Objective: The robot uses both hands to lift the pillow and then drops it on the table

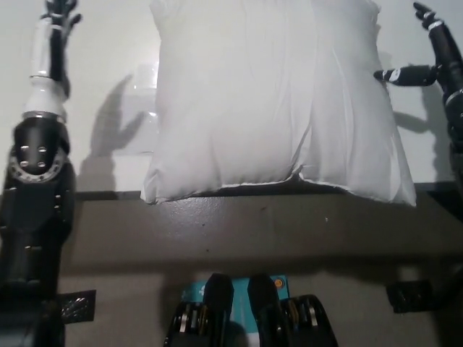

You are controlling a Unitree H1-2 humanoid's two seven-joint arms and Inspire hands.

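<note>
From the head view I see the white pillow [271, 101] lying flat on the pale counter [101, 65], filling the middle of the scene, its near edge overhanging the counter's near edge above the dark floor [239, 238]. My left robot hand [56, 22] is up at the far left, well apart from the pillow's left side; it is white, partly cut off by the top edge, and its fingers look spread, holding nothing. Its shadow falls on the counter between the arm and the pillow, over a clear glossy sheet [134, 119] lying flat just beside the pillow's left side. My right robot hand [427, 54] is at the far right, black, fingers apart, one pointing left with its tip touching or just beside the pillow's right side; I cannot tell which.
</note>
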